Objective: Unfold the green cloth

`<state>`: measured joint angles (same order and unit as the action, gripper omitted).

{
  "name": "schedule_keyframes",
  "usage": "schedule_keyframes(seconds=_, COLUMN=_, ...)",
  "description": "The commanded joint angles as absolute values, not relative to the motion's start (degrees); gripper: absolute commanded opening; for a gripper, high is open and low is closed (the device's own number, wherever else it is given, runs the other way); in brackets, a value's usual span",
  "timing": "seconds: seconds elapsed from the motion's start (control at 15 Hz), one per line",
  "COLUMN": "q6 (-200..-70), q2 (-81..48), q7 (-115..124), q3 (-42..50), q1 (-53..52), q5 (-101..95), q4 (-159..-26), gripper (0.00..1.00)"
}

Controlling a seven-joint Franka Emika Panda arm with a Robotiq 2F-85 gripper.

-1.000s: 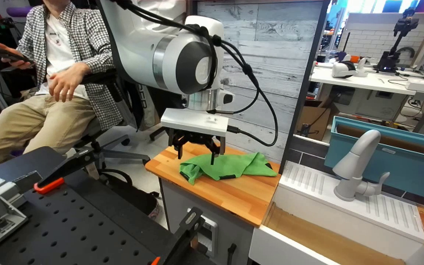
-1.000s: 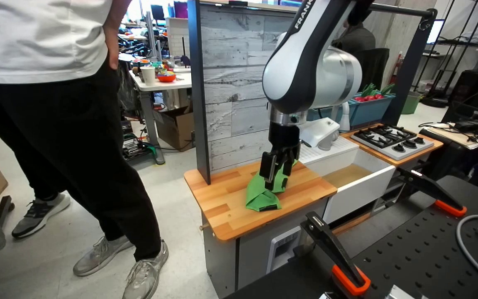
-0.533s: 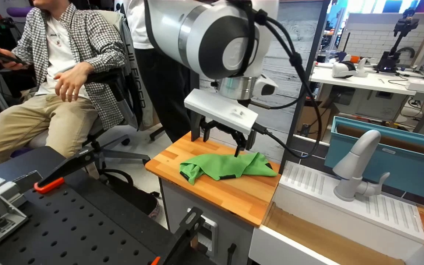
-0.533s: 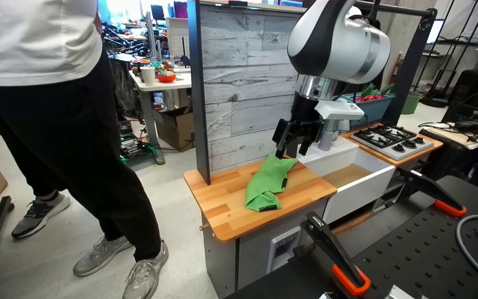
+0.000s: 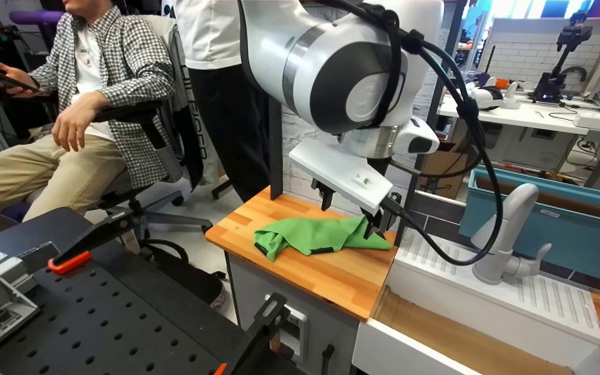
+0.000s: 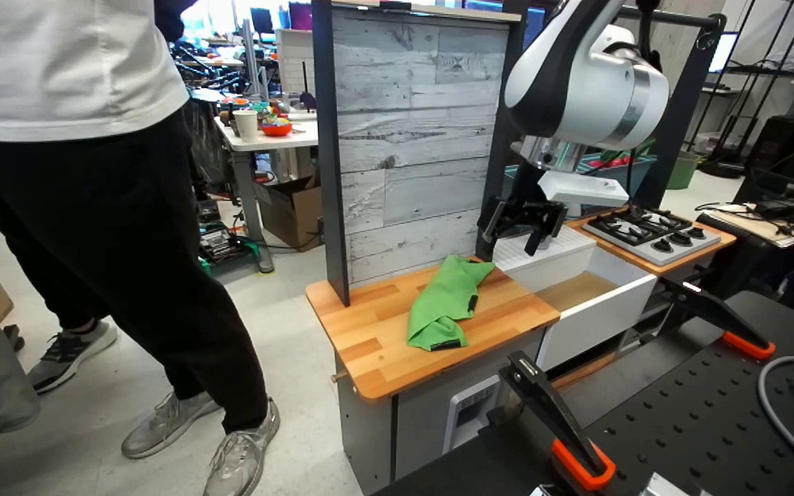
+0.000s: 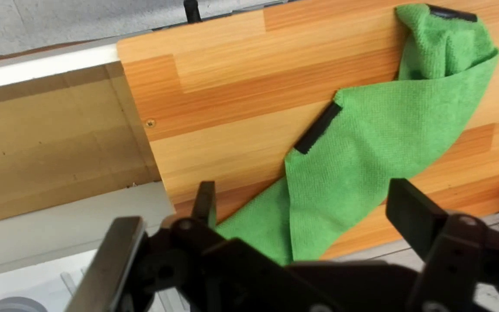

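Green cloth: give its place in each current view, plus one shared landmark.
In an exterior view: green cloth just right of centre, below the middle.
In an exterior view: green cloth right of centre, below the middle, slanting.
Wrist view: green cloth from upper right to lower middle.
Shared landmark: wooden top under it in all three.

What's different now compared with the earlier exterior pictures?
The open gripper moved toward the sink; nothing was taken hold of or let go. The green cloth stayed as it was, folded on the wooden counter.
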<state>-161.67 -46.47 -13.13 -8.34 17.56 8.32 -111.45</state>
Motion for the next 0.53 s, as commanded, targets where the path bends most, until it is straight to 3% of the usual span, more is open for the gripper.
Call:
schedule_keyframes(seconds=0.0, q6=-163.4, q2=-49.6, q7=-10.4, q3=-5.5, q1=15.3, q5=7.9, q4=-109.7, gripper=1.00)
schedule_keyframes(seconds=0.47, q6=-163.0, q2=-55.4, q7=-7.0, q3=-3.1, q1=11.8, q5=7.3, q4=-105.6, gripper=1.00)
